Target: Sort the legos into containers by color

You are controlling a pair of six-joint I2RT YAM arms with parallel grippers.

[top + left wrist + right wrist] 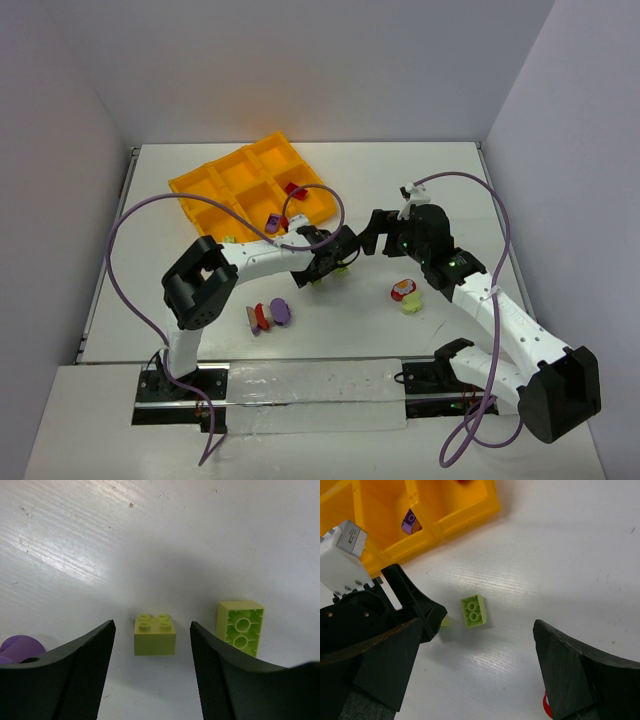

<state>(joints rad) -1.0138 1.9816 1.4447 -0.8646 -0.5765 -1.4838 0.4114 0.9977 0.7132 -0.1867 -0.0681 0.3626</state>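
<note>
Left gripper [152,680] was closing and held nothing. Its two dark fingers [85,672] flanked a small yellow-green brick [155,636] without touching it. That brick lay on its side on the white table [75,540], at lower centre of the left wrist view. It looked light, rigid and smooth-walled, so I judged the flat opposite side walls the best place to pinch it, low on the body and clear of the studs, where a hard, glossy face might slip under an off-centre squeeze.

Just right of the right-hand finger lay a second yellow-green brick [241,627], tipped so its hollow underside showed.

Further right in the top view, the right gripper [375,232] was spread wide and also empty, hanging above the table. In the right wrist view the orange-yellow tray [460,510] filled the upper left, with a purple brick [410,521] in one cell.
</note>
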